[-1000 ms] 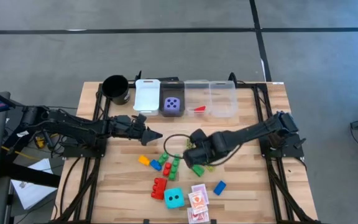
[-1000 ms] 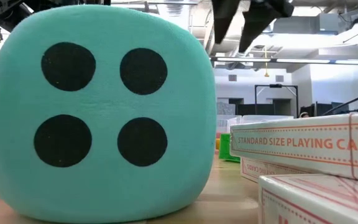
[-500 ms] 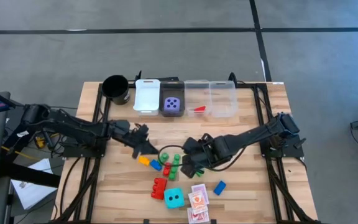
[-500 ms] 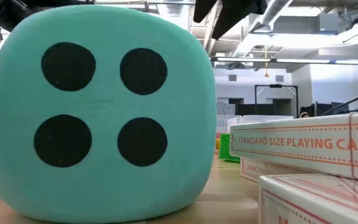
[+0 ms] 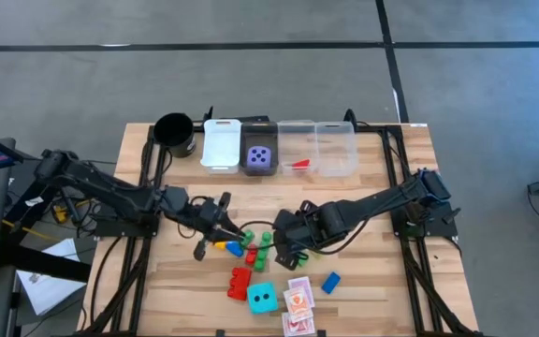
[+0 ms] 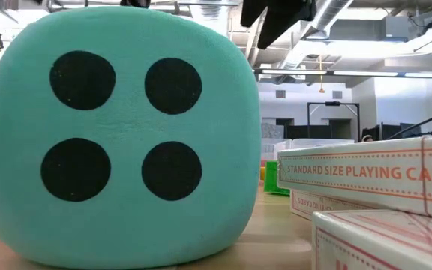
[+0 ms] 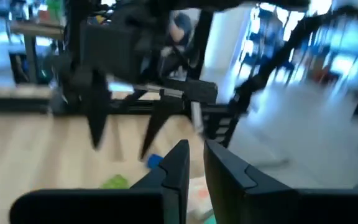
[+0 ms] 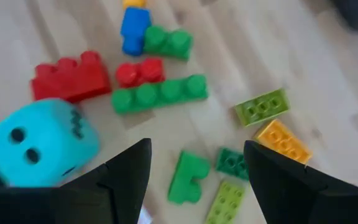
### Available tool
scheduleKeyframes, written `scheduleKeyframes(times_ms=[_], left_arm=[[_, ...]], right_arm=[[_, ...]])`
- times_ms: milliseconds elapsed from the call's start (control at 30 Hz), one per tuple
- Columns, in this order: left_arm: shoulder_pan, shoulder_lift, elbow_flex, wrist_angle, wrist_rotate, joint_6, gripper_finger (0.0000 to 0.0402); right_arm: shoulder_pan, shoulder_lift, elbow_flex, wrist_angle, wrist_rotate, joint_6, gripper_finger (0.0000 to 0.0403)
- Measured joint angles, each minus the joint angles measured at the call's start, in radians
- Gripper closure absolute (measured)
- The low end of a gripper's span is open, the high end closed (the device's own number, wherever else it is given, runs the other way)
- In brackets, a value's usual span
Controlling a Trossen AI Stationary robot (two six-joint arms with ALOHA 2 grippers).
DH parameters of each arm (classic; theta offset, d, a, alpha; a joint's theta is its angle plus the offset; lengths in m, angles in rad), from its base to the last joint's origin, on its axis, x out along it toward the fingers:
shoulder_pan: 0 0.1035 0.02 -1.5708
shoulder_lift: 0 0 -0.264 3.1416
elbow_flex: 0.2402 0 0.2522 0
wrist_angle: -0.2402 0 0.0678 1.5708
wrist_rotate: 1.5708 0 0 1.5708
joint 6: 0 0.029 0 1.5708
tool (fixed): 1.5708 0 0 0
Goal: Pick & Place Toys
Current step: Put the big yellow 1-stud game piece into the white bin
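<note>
Top card box point(image 6: 366, 174): it says "STANDARD SIZE PLAYING CARD" in orange-red letters on its white side; the end of the last word runs off the edge.
Lower card boxes point(image 6: 385, 240): they have orange-red patterns, but no words can be read on them.
Cyan dice point(image 6: 118, 131): four black dots on the side we see from the table.
Purple dice point(image 5: 261, 157): it has five dark dots on top.
</note>
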Motion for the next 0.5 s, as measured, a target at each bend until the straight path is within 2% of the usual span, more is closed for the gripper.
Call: scheduleKeyframes(times_ms=[133, 233, 300, 500], left_arm=[[0.012, 0.0, 0.138, -0.424, -0.004, 0.238, 0.0341], [0.028, -0.001, 0.198, -0.677, -0.004, 0.273, 0.0318], [0.031, -0.019, 0.203, -0.788, 0.012, 0.24, 0.0298], [0.028, -0.043, 0.196, -0.961, 0.166, 0.167, 0.021]], right_arm=[[0.0, -0.002, 0.0, 0.0, -0.022, 0.106, 0.0154], [-0.004, -0.002, 0.0, 0.02, -0.013, 0.21, 0.0154], [-0.009, -0.002, 0.0, 0.047, -0.01, 0.25, 0.0154], [-0.017, -0.002, 0.0, 0.133, -0.006, 0.349, 0.0154]])
